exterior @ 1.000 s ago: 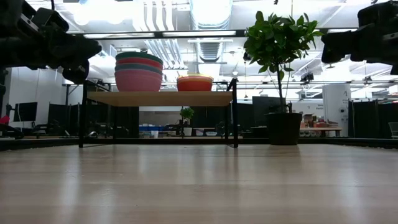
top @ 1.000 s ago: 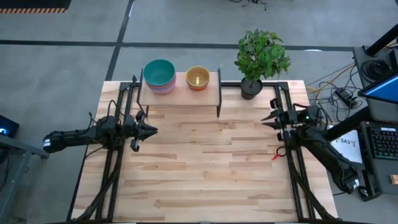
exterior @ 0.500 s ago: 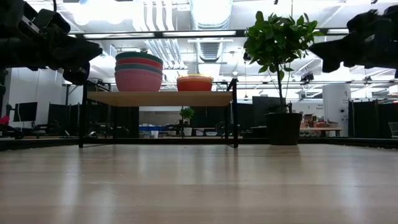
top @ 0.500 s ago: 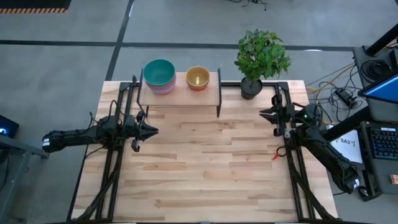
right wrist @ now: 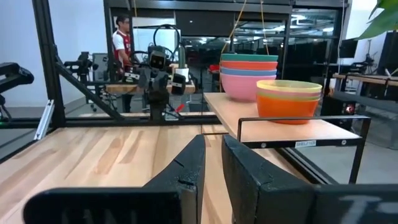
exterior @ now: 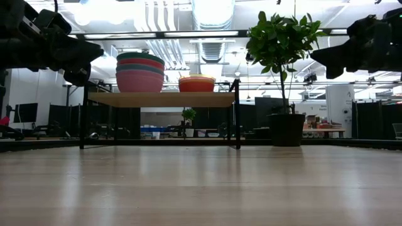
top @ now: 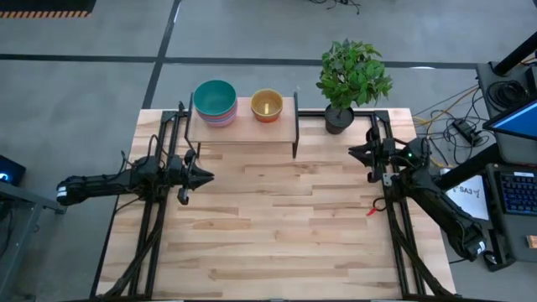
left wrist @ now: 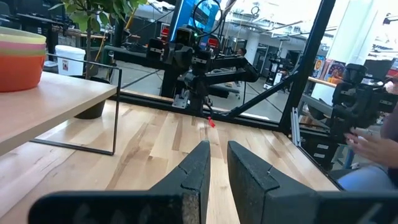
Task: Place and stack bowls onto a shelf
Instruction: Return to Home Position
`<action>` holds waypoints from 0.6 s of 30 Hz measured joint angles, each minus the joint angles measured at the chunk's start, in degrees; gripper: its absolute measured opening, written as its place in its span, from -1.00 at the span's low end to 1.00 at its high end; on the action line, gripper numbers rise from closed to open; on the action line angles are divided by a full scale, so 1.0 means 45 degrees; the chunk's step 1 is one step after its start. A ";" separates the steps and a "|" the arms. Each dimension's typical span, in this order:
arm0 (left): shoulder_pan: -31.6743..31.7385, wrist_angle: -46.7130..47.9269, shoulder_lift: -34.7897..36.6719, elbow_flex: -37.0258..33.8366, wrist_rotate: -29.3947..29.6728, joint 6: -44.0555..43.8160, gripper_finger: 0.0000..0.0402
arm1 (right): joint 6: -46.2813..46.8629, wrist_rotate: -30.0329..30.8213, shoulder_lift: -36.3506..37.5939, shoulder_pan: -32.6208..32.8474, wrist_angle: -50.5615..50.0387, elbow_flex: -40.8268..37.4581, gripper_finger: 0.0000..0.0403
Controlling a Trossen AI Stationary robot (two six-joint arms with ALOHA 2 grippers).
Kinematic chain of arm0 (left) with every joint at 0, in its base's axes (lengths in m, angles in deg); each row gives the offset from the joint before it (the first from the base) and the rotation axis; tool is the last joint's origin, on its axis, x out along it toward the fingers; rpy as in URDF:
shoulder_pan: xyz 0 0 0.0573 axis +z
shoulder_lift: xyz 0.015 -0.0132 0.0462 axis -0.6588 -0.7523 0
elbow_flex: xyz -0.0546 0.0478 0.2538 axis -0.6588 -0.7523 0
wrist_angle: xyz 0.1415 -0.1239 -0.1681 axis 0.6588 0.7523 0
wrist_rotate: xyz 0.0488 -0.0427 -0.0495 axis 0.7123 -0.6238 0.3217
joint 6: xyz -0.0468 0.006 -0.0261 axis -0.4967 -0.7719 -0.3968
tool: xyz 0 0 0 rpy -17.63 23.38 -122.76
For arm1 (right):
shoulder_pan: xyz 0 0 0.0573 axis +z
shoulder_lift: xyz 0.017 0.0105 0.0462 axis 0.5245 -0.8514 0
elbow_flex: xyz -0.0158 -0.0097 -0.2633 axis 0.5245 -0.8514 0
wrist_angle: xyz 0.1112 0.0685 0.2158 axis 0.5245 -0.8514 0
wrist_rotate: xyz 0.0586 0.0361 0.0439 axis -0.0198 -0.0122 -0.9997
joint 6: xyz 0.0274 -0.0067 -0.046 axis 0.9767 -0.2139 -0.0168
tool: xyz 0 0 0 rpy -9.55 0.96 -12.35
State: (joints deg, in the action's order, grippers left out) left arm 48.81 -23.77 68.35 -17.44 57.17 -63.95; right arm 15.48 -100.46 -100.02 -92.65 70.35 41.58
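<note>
Light-wood shelf (top: 243, 132) is my landmark. In front of its left end, my left gripper (top: 207, 176) hangs where it was a second ago, fingers pressed almost together on nothing. Off its right end, my right gripper (top: 354, 153) has crept slightly toward the shelf, fingers likewise nearly closed and empty. With both arms clear, I judge the stacking finished and only homing left. On the shelf's left half sits the large stack (right wrist: 247, 79), teal over red-orange, blue and pink. On its right half is the small stack (right wrist: 289, 99), yellow over green and orange. Both are nested level.
</note>
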 joint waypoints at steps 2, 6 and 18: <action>0.0000 0.0000 -0.0005 0.0000 0.0000 0.0000 -0.81 | -0.0007 0.0006 0.0000 0.0020 -0.0002 -0.0003 -0.79; 0.0000 0.0003 -0.0005 0.0000 0.0000 0.0001 -0.81 | -0.0320 0.0245 0.0430 0.0751 -0.0371 -0.0009 -0.79; -0.0005 0.0004 -0.0054 0.0000 0.0000 0.0000 -0.81 | -0.4002 0.0577 0.3120 0.7013 -0.4727 -0.0011 -0.79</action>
State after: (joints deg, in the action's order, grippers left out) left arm 48.78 -23.75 68.11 -17.44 57.17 -63.95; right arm -2.53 -97.86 -85.98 -61.10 49.07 41.53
